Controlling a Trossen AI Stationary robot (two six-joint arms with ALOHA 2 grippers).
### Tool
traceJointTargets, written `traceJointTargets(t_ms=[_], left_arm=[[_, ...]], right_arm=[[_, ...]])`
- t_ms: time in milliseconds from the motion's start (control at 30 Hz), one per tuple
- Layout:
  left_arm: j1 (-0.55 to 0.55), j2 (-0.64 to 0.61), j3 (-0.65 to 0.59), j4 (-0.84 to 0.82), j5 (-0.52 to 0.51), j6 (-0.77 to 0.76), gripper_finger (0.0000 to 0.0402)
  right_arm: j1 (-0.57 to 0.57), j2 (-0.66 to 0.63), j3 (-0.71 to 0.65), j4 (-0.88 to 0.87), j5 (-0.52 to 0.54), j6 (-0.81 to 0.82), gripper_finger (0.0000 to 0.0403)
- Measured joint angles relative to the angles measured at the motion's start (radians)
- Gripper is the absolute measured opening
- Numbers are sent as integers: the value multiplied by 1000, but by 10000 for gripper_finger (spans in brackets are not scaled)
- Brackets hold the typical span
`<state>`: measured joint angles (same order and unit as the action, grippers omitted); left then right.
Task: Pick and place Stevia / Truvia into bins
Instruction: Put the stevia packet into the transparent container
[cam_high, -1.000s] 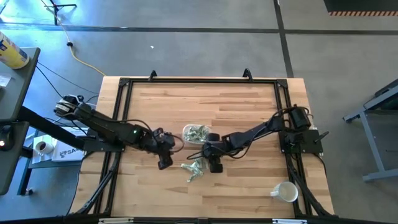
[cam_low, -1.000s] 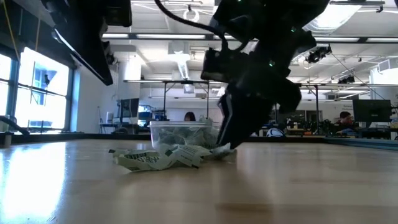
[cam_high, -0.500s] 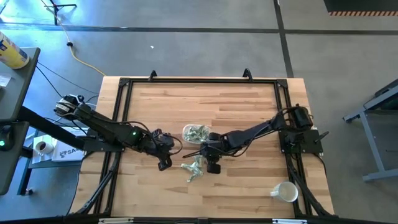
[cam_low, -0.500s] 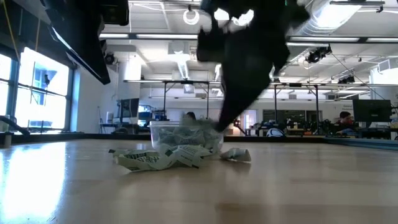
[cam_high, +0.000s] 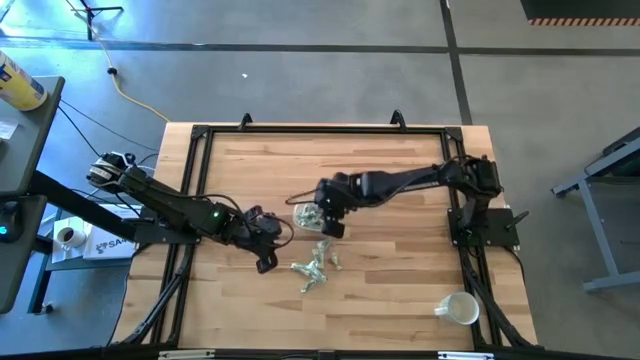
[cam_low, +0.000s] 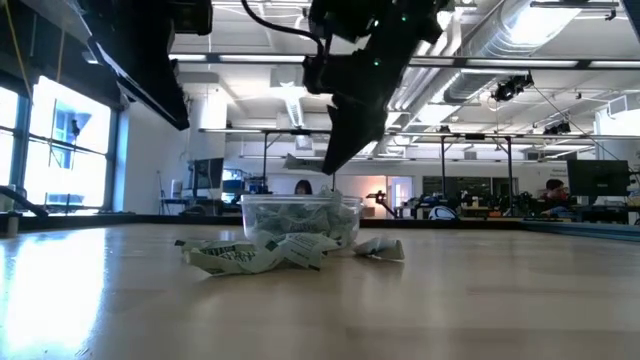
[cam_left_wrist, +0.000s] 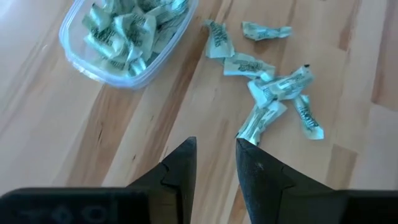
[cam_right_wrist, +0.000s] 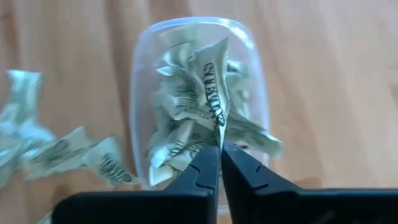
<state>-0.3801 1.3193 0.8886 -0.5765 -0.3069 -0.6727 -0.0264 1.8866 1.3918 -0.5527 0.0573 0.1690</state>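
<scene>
Weighing almost nothing, the pinched packet will crumple and flutter, so you grip it by its lower corner. It stands up from the right gripper, whose fingers are clamped on it directly above the clear container. Loose packets lie just beside the container; your left gripper, fingers slightly parted, waits near them.
</scene>
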Motion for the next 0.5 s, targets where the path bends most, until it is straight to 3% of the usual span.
traceJointTargets(t_ms=[133, 367, 500], left_arm=[[0, 1, 0, 4, 10, 56, 147], [7, 95, 0, 36, 186, 217, 147], [10, 187, 0, 142, 265, 328, 147]], right_arm=[[-11, 2, 0, -5, -81, -44, 61], [25, 2, 0, -53, -124, 6, 210], [92, 2, 0, -166, -49, -3, 286]])
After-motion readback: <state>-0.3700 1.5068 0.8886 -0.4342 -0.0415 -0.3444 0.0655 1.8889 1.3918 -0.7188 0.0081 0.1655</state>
